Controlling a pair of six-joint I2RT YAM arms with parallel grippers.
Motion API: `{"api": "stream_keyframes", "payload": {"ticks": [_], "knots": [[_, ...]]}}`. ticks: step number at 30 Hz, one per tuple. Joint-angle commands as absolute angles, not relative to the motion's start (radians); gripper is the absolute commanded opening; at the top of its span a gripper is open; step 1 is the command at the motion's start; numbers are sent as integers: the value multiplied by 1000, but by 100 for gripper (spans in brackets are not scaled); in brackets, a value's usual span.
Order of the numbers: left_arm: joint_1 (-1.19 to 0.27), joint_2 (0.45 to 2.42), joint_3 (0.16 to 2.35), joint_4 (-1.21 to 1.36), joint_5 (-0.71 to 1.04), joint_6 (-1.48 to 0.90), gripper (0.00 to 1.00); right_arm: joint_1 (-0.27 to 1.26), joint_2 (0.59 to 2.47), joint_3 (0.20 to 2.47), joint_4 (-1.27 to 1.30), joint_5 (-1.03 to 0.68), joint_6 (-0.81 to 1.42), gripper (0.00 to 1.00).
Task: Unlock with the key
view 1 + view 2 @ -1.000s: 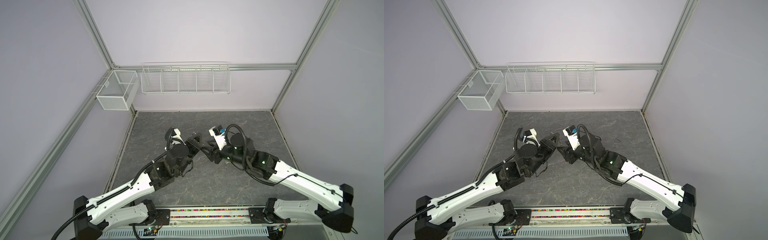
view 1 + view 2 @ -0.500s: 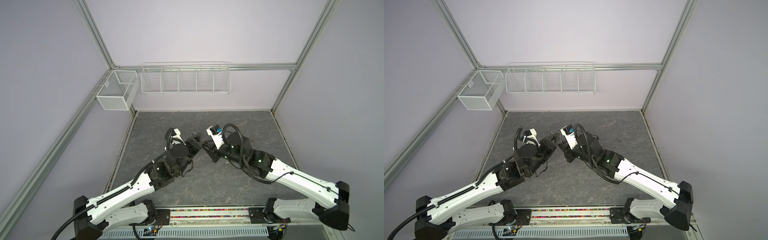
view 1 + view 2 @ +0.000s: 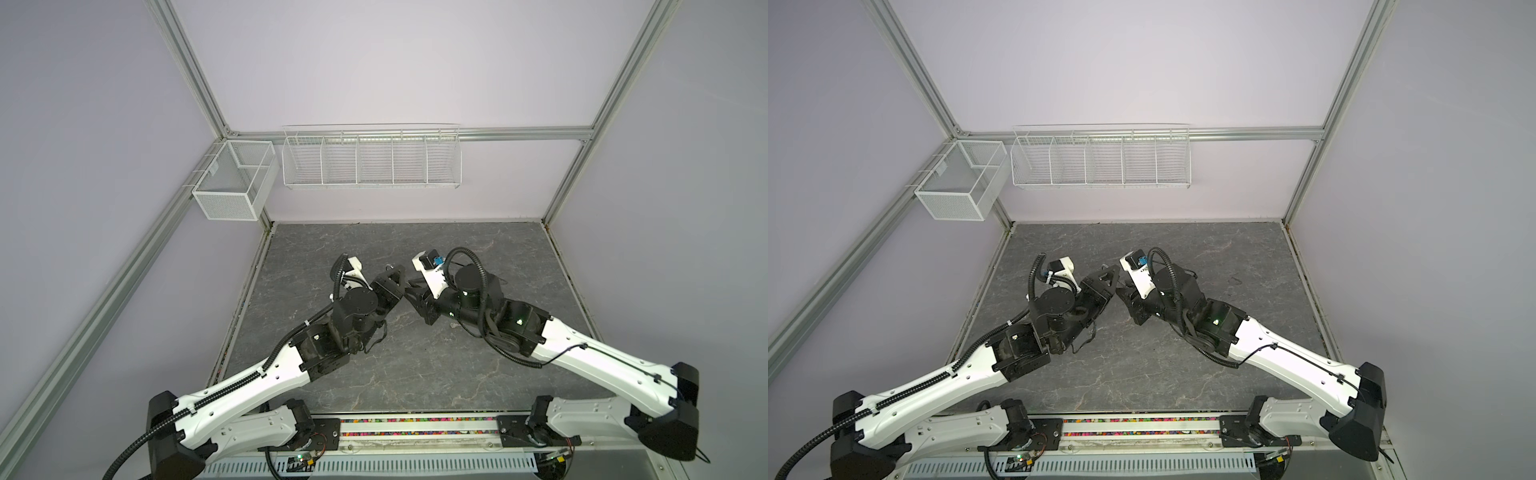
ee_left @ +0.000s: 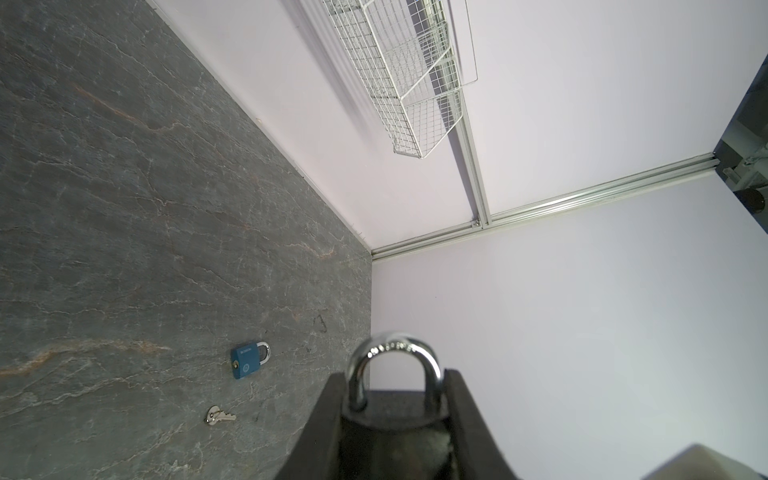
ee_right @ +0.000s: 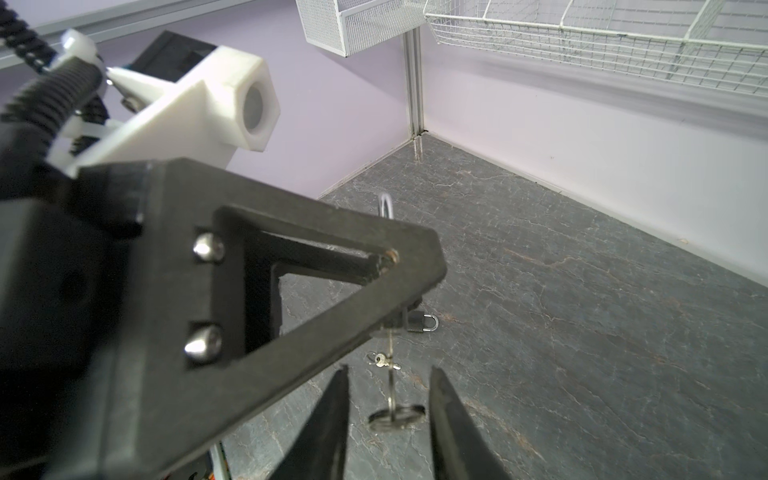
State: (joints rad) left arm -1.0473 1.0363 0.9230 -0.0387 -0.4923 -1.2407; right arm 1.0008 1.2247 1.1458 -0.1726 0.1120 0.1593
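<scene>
Right end effector [image 5: 388, 370]: Jaws set narrow but apart, one on each side of the key's round bow. A gap shows on at least one side, so nothing is gripped. Judged to be placed for pinching the bow and turning it.
Key [image 5: 397, 415]: Blade is seated in the underside of the held padlock. The bow hangs free between the right jaws, clear of the table.
Padlock [image 4: 395, 419]: Dark body clamped in the air, the silver shackle pointing away from the key. The shackle looks closed, so the lock is judged not yet released.
Left end effector [image 4: 395, 374]: Closed firmly on the padlock body, fingers flat against its two sides. The hold keeps the keyway facing the other arm and should brace the body against the twist.
Step in hand: Key inserted; the turn remains to be made.
Risk: A light pinch could slip off the thin bow.
Table [image 5: 582, 332]: Below the pair lie a small loose key [image 5: 382, 360] and a small dark padlock [image 5: 422, 322]. Further off lie a blue padlock [image 4: 249, 359] and a second loose key [image 4: 219, 414]. None is in use.
Back wall: The wire rack [image 3: 370, 166] and mesh basket [image 3: 232, 183] play no part.
</scene>
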Motion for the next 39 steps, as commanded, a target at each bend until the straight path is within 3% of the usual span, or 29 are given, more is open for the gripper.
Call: {"api": "stream_keyframes", "payload": {"ticks": [1,29,39], "knots": [[-1046,1042,923,-1,-488,-1243,0,997,1206,1154,-138,127,133,44],[-1046,1029,919,-10,-504,-1258,0,968,1223,1154,-161,101,107,11],[-1046,1023,922,-2,-510,-1258,0,964,1206,1137,-193,77,133,10]]}}
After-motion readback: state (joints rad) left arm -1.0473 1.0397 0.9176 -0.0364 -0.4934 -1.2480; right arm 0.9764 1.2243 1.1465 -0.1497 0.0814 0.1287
